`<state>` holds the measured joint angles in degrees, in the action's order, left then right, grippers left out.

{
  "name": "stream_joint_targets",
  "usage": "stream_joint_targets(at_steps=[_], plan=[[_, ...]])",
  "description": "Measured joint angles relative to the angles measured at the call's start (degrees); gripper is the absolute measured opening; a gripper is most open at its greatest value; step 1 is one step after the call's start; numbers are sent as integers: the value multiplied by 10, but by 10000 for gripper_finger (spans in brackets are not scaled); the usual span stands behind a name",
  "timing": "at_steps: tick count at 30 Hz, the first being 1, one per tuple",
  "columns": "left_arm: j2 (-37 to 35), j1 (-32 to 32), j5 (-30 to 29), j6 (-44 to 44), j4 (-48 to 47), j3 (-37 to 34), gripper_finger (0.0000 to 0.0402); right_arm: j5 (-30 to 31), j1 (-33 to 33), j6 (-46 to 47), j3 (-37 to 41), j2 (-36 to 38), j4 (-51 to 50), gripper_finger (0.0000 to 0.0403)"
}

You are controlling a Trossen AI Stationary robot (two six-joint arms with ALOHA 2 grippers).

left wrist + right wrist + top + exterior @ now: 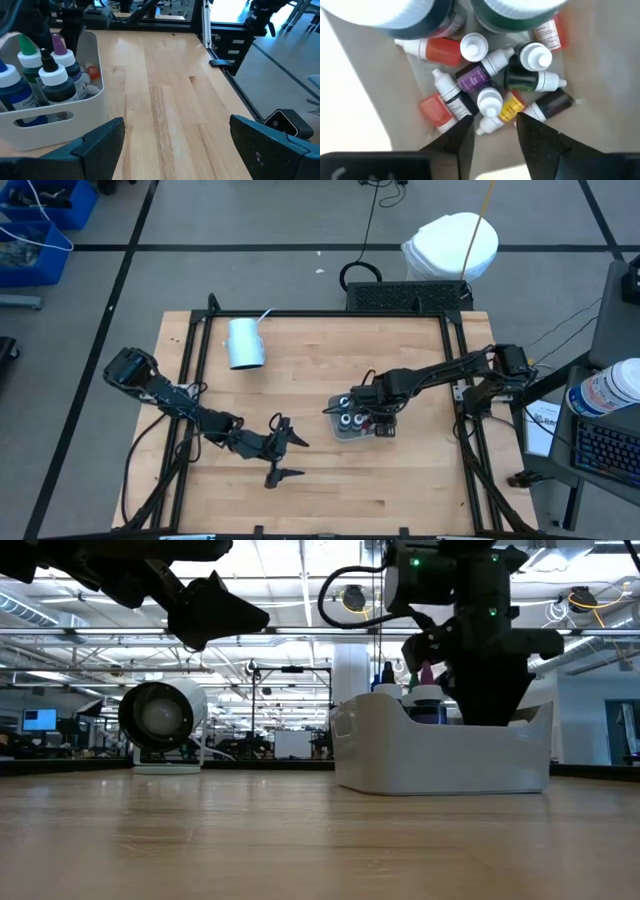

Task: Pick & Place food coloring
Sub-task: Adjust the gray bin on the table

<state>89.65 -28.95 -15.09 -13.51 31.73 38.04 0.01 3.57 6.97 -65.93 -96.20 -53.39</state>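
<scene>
The food coloring sits in a pale square tray (338,432) right of the table's middle. A few large dark bottles (50,75) with pale caps stand upright in it. Several small white-capped bottles (490,85) in red, purple, yellow and black lie in a heap on its floor. My right gripper (492,127) is open and points down into the tray, with a finger on each side of a yellow-labelled small bottle (509,108). My left gripper (290,450) hangs open above bare wood left of the tray. My right gripper comes at the heap of small bottles from above, pointing down, its fingertips (465,131) level with the white caps. Whether they touch any bottle, I cannot tell.
A pale blue lamp stands on its base near the table's far left part; its open end (160,720) faces the low camera. The tray's wall (440,755) stands up around the right gripper. Black frame rails run along the table's left, far and right sides.
</scene>
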Motion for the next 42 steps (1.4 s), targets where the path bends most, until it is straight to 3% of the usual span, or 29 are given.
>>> stream_joint_targets(at_steps=[9, 12, 18, 23, 27, 35, 37, 42], plan=[[0, 0, 0, 2, -1, 0, 360, 1, 1, 34, 0, 36, -28, 170], [0, 0, 0, 10, -2, 0, 360, 37, 14, 47, 0, 64, -54, 165], [0, 0, 0, 18, -6, 0, 360, 163, 65, 87, 0, 140, -103, 124], [0, 0, -18, 58, -30, 0, 350, 198, 103, 154, 0, 184, -108, 60], [23, 11, -19, 60, -44, 0, 274, 211, 126, 181, 2, 188, -117, 7], [106, 62, 42, 53, 49, -1, 34, 209, 138, 277, 60, 188, -162, 2], [112, 72, 46, 43, 57, 0, 12, 208, 138, 321, 73, 188, -187, 3], [115, 93, 17, 11, 53, 0, 10, 206, 137, 358, 110, 189, -168, 1]])
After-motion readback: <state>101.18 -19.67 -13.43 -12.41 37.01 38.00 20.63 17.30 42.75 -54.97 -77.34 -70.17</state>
